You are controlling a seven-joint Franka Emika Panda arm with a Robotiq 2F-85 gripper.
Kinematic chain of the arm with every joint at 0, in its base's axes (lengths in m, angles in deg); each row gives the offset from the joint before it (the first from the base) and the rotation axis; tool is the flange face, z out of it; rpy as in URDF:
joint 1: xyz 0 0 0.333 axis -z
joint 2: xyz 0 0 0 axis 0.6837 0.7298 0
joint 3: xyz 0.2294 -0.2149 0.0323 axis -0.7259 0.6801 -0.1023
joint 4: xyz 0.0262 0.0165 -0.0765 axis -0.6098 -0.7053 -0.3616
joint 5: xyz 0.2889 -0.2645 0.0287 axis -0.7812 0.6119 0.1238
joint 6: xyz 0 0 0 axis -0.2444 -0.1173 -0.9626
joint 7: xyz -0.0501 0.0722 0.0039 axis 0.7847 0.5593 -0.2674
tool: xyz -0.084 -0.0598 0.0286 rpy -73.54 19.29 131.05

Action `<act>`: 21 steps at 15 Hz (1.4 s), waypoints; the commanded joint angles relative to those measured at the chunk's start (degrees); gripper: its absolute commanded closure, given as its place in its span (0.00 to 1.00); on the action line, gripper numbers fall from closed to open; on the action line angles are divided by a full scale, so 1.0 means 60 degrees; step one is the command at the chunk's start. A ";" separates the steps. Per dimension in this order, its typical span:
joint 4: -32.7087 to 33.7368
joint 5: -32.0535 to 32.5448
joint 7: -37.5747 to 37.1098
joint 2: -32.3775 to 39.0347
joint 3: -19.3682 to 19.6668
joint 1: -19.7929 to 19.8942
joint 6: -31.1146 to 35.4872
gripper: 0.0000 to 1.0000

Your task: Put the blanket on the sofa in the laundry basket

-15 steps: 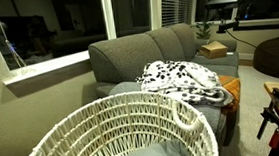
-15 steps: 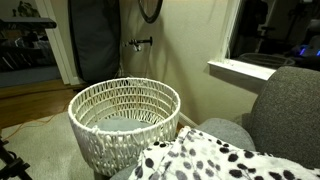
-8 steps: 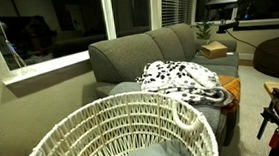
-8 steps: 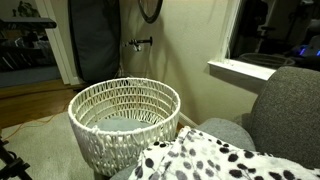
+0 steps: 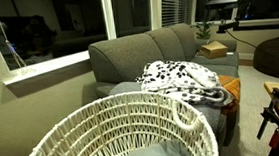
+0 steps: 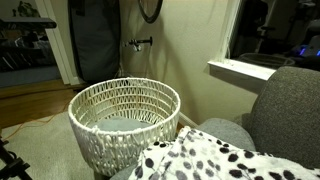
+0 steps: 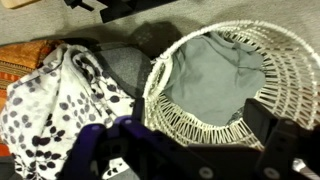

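The white blanket with black spots [image 5: 180, 80] lies bunched on the seat of the grey sofa [image 5: 142, 50]. Both also show in an exterior view, the blanket [image 6: 215, 158] on the sofa [image 6: 290, 110]. The woven cream laundry basket [image 5: 112, 115] stands on the floor beside the sofa's end [image 6: 125, 88]. In the wrist view the blanket [image 7: 55, 105] is at the left and the basket [image 7: 160, 110] at the right. My gripper [image 7: 195, 138] hangs above them, open and empty, its dark fingers at the bottom edge. It is out of view in both exterior views.
A plain grey cloth [image 7: 215, 75] lies in the basket's bottom. A cardboard box [image 5: 215, 50] sits at the sofa's far end, with an orange cloth [image 5: 232, 87] beside the blanket. A dark round pouffe [image 5: 278, 55] stands beyond. A window sill [image 6: 240, 68] runs behind the sofa.
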 commanded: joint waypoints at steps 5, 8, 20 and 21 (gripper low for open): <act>-0.0227 0.1290 -0.2192 0.0638 0.0008 0.0315 0.0658 0.00; -0.0265 0.1646 -0.2802 0.0864 0.0100 0.0331 0.0642 0.00; -0.0107 0.1795 -0.3408 0.1467 0.0293 0.0173 0.0359 0.00; -0.0100 0.1795 -0.3407 0.1467 0.0293 0.0173 0.0359 0.00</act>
